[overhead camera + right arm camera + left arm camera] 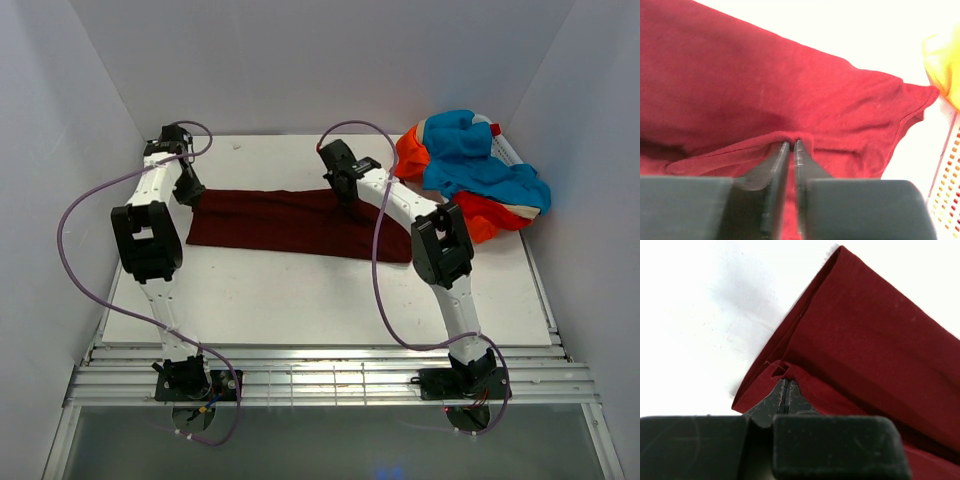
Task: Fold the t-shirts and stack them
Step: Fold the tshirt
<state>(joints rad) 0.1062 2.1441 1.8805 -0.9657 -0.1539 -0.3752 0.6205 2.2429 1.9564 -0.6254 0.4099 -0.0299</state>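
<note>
- Clearly, a plain dark maroon cloth t-shirt (280, 222) is laid as a long folded band across the flat white worktop (300, 300), between the two arms.
- The left tool (785, 384) is closed tight, with the hem at the band's left end pinched between its tips.
- The right tool (792, 145) is likewise clamped on a small raised pleat of the same shirt, nearer its right end.
- The cloth is judged light and limp, prone to sag and wrinkle; no stiffness can be relied on, so both ends should be carried together.
- Hold is best taken at hems and folded edges, through all layers, lest an inner layer slip out.
- A crumpled heap of orange-red and turquoise-blue cloth t-shirts (470, 175) is seen at the far right corner, near the band's right end.
</note>
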